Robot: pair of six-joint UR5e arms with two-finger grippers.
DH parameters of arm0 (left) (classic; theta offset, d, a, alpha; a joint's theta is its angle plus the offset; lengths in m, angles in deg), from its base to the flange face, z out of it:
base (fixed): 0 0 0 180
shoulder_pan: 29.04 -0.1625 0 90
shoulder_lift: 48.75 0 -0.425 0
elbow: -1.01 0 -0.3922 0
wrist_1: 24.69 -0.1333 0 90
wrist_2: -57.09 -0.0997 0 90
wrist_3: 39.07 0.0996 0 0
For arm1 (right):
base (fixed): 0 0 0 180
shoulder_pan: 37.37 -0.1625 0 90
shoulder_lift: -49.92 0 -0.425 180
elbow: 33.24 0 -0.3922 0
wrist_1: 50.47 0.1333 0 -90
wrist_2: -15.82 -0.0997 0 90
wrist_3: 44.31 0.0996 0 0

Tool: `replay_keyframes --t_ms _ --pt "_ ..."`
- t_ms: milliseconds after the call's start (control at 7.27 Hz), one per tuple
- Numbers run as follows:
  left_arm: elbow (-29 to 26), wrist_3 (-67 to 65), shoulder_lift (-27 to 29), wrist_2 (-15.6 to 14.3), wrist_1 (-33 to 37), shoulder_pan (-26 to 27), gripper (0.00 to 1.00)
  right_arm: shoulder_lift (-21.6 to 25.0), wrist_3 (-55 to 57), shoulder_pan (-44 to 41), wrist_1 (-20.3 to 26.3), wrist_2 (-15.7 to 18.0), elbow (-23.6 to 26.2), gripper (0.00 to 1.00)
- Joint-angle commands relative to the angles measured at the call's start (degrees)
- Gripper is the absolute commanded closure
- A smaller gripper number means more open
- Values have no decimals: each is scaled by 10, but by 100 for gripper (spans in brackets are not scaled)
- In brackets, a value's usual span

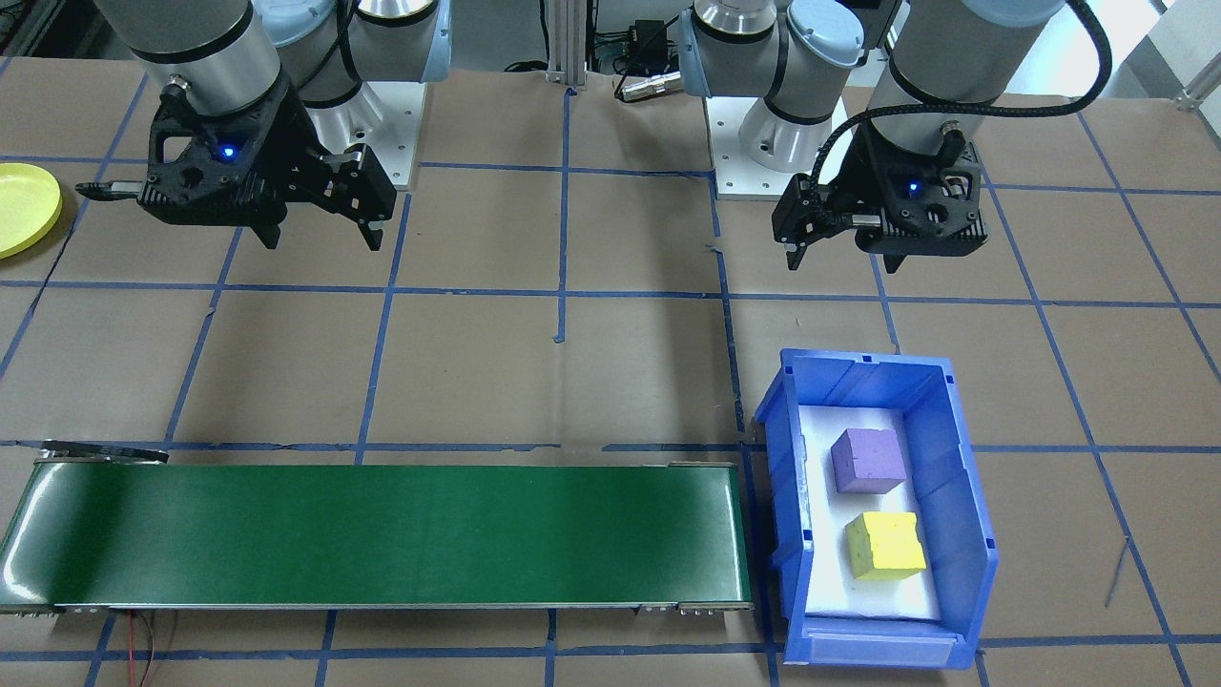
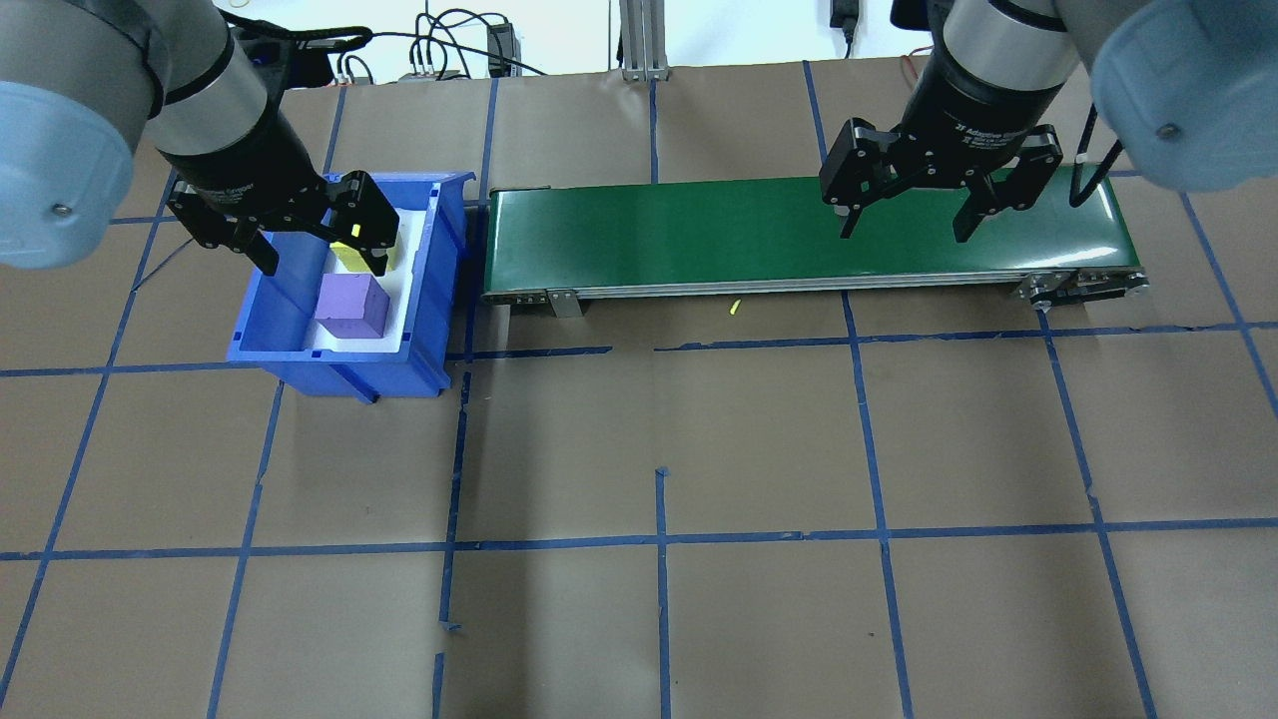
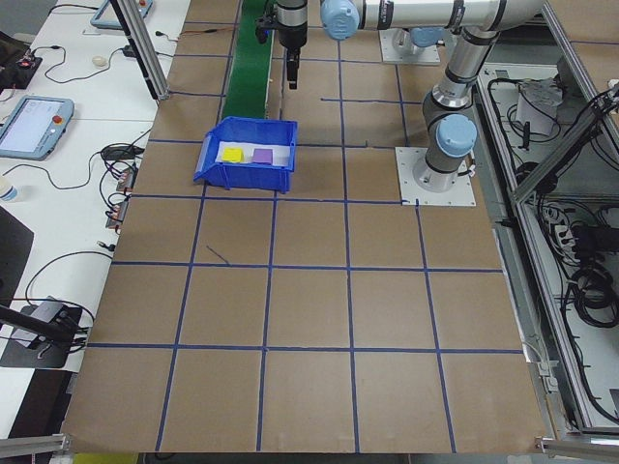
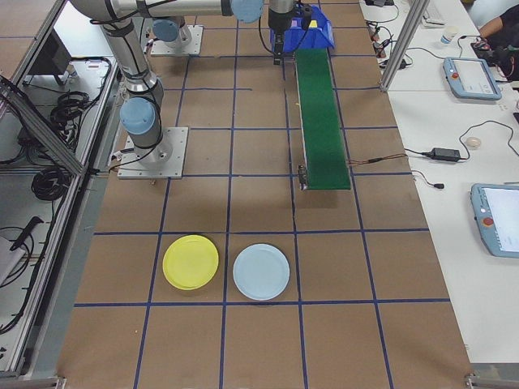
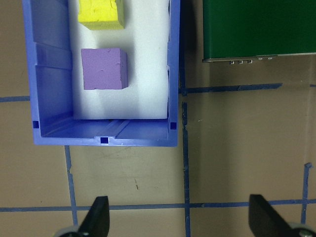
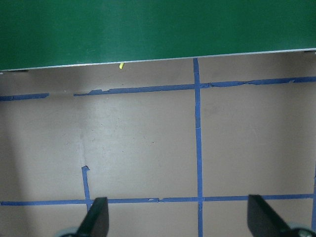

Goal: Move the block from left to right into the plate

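Here, seen from behind the robot, the left gripper hangs over the table on the left, its fingers spread wide and holding nothing. Just beyond it, on the side away from the robot, sits a blue bin holding two foam cubes, a purple block nearer the robot and a yellow block behind it. Either one lies forward of the claw and below it, so the left arm is by far the nearer. To the right of the bin, a long green conveyor belt runs across the table. Near its middle, on the robot's side, hangs the right gripper, also spread wide and empty. The yellow plate lies farther right, well beyond the belt's end, beside a pale blue plate.
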Motion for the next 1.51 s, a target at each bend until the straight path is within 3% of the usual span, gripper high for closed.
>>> replay_keyframes --t_ms 0,275,550,962,1375 --pt "0 0 0 1 -3 0 0 0 0 -2 0 1 -1 0" --pt "-5 13 14 2 -6 -15 0 -3 1 -1 -2 0 1 0" --pt "-8 27 94 5 -98 -52 0 7 5 0 3 7 -1 0" --pt "-1 82 200 -2 -201 -64 0 5 4 -1 8 4 7 0" --pt "7 100 235 -1 -236 -87 0 3 0 5 9 4 3 0"
